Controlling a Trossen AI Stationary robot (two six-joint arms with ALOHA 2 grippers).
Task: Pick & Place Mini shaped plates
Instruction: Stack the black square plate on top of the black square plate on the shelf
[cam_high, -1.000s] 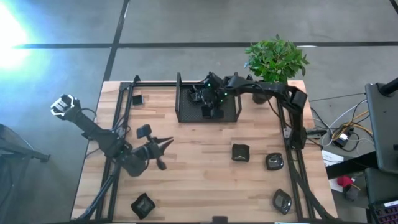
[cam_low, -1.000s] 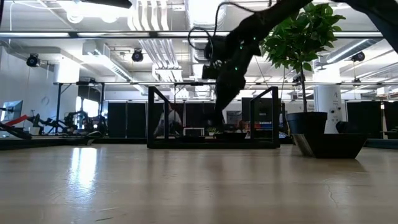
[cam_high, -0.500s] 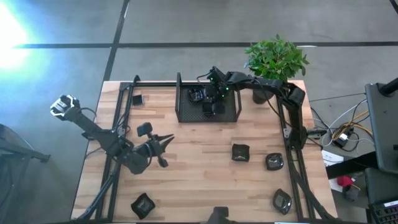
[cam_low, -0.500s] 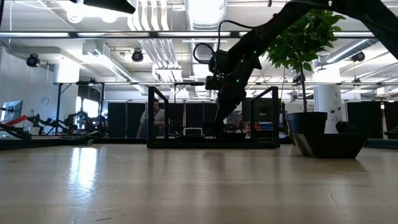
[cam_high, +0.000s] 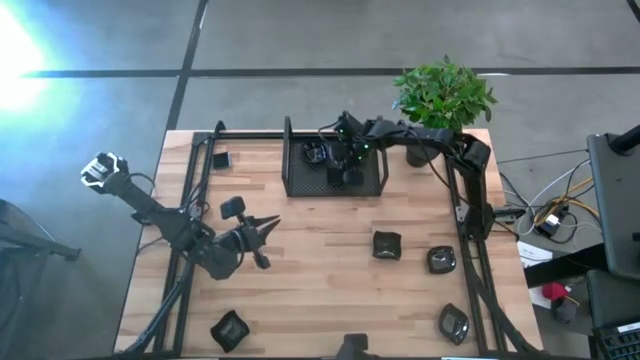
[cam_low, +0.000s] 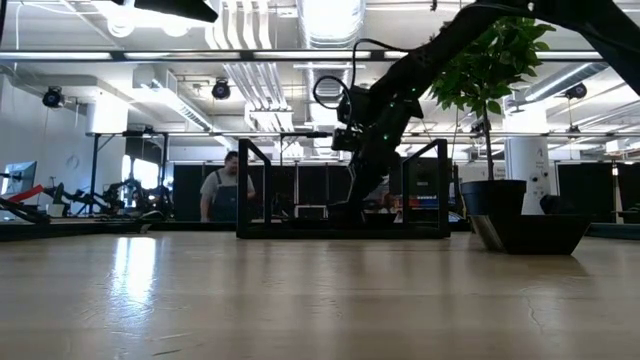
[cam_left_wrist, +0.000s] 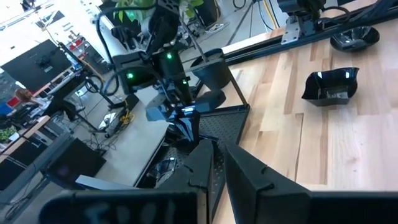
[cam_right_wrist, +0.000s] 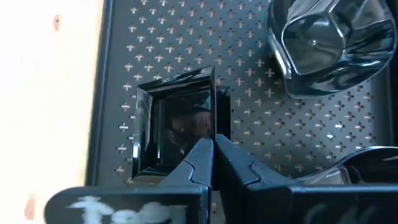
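My right gripper (cam_high: 340, 174) reaches down into the big black mesh tray (cam_high: 300, 185) at the table's far middle. It is shut on a square mini plate (cam_right_wrist: 177, 127). Two more glossy plates lie in the tray, one (cam_right_wrist: 329, 43) and another (cam_right_wrist: 367, 165). Further plates rest on the wood: one far left (cam_high: 222, 160), one near left (cam_high: 231, 330), and three on the right (cam_high: 387, 245), (cam_high: 441, 260), (cam_high: 454, 323). My left gripper (cam_high: 270, 227) hovers over the left half of the table. It points toward the tray, with a narrow gap between its fingers and nothing in it. My right gripper pinches one side wall of the square plate at its rim (cam_right_wrist: 214, 124), one finger inside the dish and one outside. The fingers slant down from above. The plate lies open side up over the tray floor; whether it rests on the floor I cannot tell.
A potted plant (cam_high: 443, 95) stands at the far right corner, behind the right arm. Black frame rails run along the table's left (cam_high: 190, 200) and right (cam_high: 470, 250) sides. Bare wood lies between the tray and the near edge. A person (cam_low: 225, 190) stands in the room behind.
My right gripper, still shut on the square plate, has sunk a little lower into the tray and shifted slightly toward the far right. The person in the background has walked to the left.
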